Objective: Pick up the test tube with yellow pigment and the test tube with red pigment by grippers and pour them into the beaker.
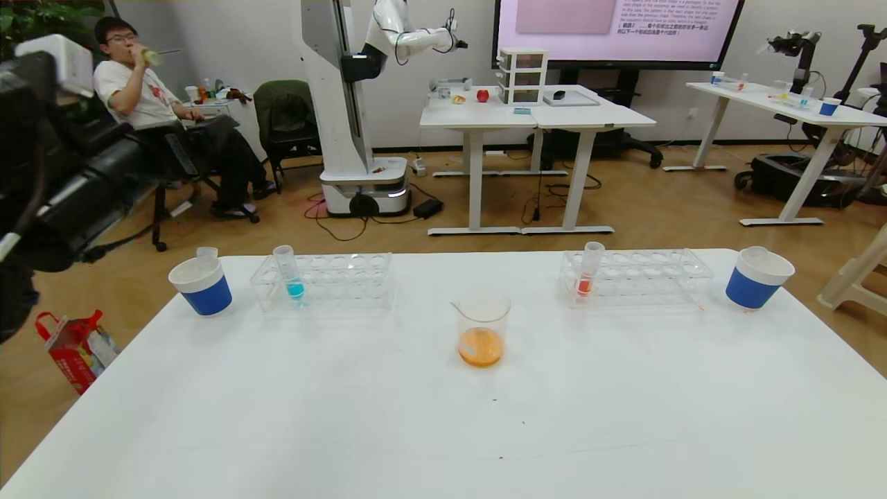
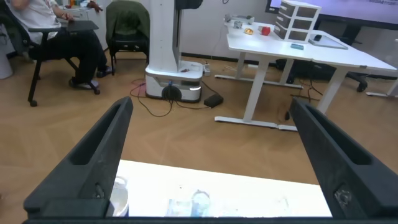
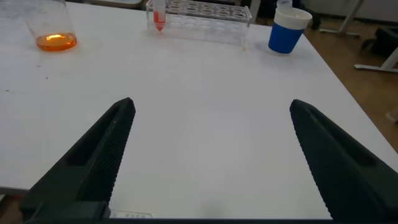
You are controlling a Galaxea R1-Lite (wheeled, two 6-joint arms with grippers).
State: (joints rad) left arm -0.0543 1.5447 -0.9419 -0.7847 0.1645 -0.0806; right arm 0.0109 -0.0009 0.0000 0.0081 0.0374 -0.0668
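The left arm (image 1: 48, 173) is seen only at the head view's edge, while the wrist views show the left gripper (image 2: 211, 155) and right gripper (image 3: 211, 162) spread wide and holding nothing. The beaker (image 3: 53, 28) of orange liquid and the red tube (image 3: 158, 15) in its rack (image 3: 205, 12) lie well beyond the right jaws, not between them. A white table (image 1: 443, 430) is set in a wood-floored room

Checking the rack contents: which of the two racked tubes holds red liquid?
The tube in the rack on the robot's right holds red; the left rack's tube holds blue.
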